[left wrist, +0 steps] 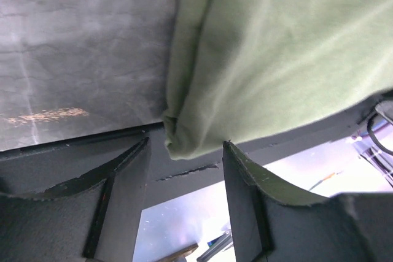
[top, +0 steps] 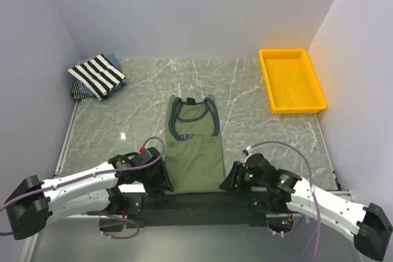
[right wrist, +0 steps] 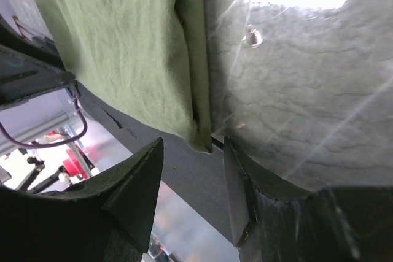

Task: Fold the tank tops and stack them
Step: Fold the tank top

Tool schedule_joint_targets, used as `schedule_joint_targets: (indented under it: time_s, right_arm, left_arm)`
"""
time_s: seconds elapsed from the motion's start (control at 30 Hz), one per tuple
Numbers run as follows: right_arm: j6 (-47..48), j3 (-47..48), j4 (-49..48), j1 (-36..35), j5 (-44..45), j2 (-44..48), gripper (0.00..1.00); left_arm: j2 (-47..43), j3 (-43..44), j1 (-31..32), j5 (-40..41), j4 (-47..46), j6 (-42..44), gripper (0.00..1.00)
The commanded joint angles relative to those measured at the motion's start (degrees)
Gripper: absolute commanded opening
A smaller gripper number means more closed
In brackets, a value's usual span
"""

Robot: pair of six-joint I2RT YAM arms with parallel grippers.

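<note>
olive top (top: 195, 151): lies flat at mid-table, neck towards the far wall, hem at the near edge over the black strip (top: 196, 213). The navy trim and chest print show only in the top view.
striped top (top: 98, 73): bunched in the far left corner, well apart from the olive top. Seen from the top view only.
bluish top (top: 113, 59): under the striped top, only its edges showing.
left gripper (top: 161, 179): at the near left corner of the hem. In its wrist view (left wrist: 186, 151) the jaws are spread and nothing is clamped. The folded hem corner (left wrist: 184, 133) sits between the tips.
right gripper (top: 228, 179): at the near right corner of the hem. In its wrist view (right wrist: 193, 145) the jaws stand apart, released, with the hem corner (right wrist: 198, 133) just beyond the gap.
tray (top: 290, 81): yellow, at the far right, seen from the top view only.
table (top: 258, 127): grey marbled top. Both wrist views show it bare beside the cloth edge.
</note>
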State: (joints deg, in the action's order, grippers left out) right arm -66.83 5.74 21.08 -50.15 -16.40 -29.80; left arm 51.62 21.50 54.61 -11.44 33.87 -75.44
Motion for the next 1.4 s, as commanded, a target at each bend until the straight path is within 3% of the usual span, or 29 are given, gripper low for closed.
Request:
schedule_joint_targets:
  time_s: [0.0, 0.37, 0.6, 0.67, 0.73, 0.8, 0.9, 1.1, 1.37]
  right_arm:
    - [-1.4, -1.6, 0.6, -2.2, 1.5, -2.5, 0.52]
    - [-4.2, -2.6, -3.5, -4.8, 3.0, -7.2, 0.51]
    - [-3.8, -0.5, -3.4, -5.4, 5.8, -10.0, 0.39]
    - [-3.4, 0.3, -2.9, -5.6, 6.7, -10.3, 0.34]
    - [-2.7, 1.6, -1.9, -5.6, 7.9, -10.5, 0.15]
    - [-2.2, 3.2, -0.5, -5.6, 9.0, -10.5, 0.03]
    - [-0.5, 5.9, 1.7, -5.7, 9.7, -10.5, 0.0]
    - [1.3, 12.6, 6.6, -9.9, 10.5, -10.2, 0.0]
    - [-5.1, 19.8, 11.2, -24.7, 16.0, -11.8, 0.0]
  left_arm:
    - [0.9, -0.6, 0.6, 1.2, -1.3, -1.8, 0.56]
    - [3.2, -0.8, 1.3, 4.8, -4.6, -1.9, 0.52]
    - [2.8, -0.3, 1.8, 7.5, -6.2, -0.6, 0.45]
    - [2.6, -0.3, 1.9, 7.9, -6.6, -0.3, 0.41]
    - [2.7, -0.3, 2.0, 7.8, -7.6, 0.5, 0.32]
    - [3.0, 0.2, 1.9, 8.2, -7.5, 1.5, 0.22]
    - [2.6, 1.7, 2.0, 8.7, -6.4, 3.0, 0.01]
    - [-1.2, 3.3, 2.8, 6.4, -3.3, 3.3, 0.01]
    - [-5.8, 4.3, 9.8, 7.2, 2.0, -2.0, 0.01]
